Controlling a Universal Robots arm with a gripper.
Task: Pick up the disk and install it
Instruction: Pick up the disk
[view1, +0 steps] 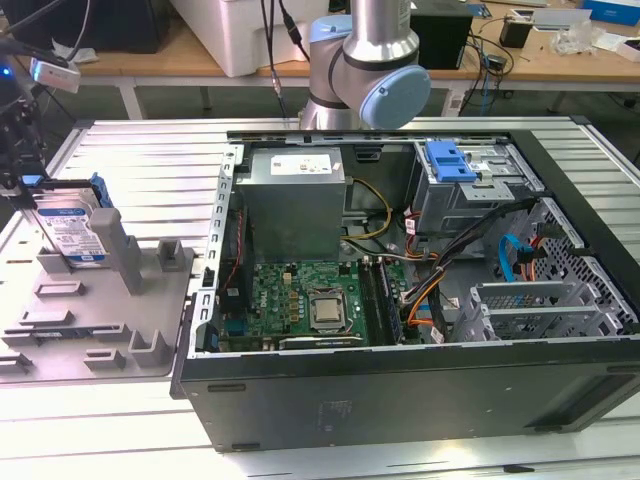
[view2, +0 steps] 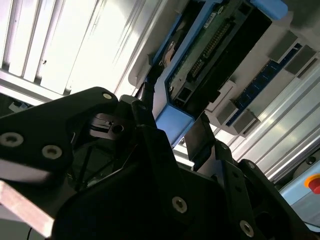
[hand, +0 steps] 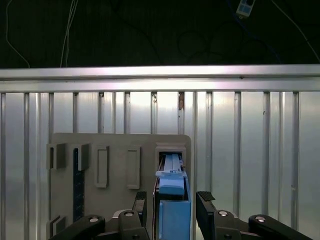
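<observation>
Grasping the disk (hand: 172, 220) is the step in hand. The disk stands on edge in a slot of the grey fixture (view1: 100, 320). The fixture lies on the ribbed table (view1: 140, 150) at the exterior view's left, right beside the open case (view1: 400, 400). The gripper (hand: 172, 197) hangs over the disk's upper end, with one finger on each side of the blue carrier (view2: 172, 122). In the first wrist view a narrow gap shows between each finger (hand: 141, 202) and the carrier. The jaws therefore stand open and hold nothing. No part of the installation is done, since the disk sits in the fixture and the drive cage (view1: 470, 200) in the case is without it.

Recommended practice for this grasp, judged from the views:

1. Centre the gripper. The two gaps look roughly equal in the first wrist view. Keep them so, or the first finger to touch is likely to push the disk sideways in its slot.
2. Hold the fingers parallel to the disk's flat faces. A skewed approach would probably load one corner of the carrier only.
3. Seat the pads on the carrier and the faces just below it, clear of the connector row seen in the second wrist view.
4. Take enough depth for a firm hold, but stop short of the fixture's posts (view1: 122, 250), which stand just beside the disk.
5. Close slowly. A thin plastic carrier is likely to flex, and the disk may tilt under a sudden clamp.
</observation>
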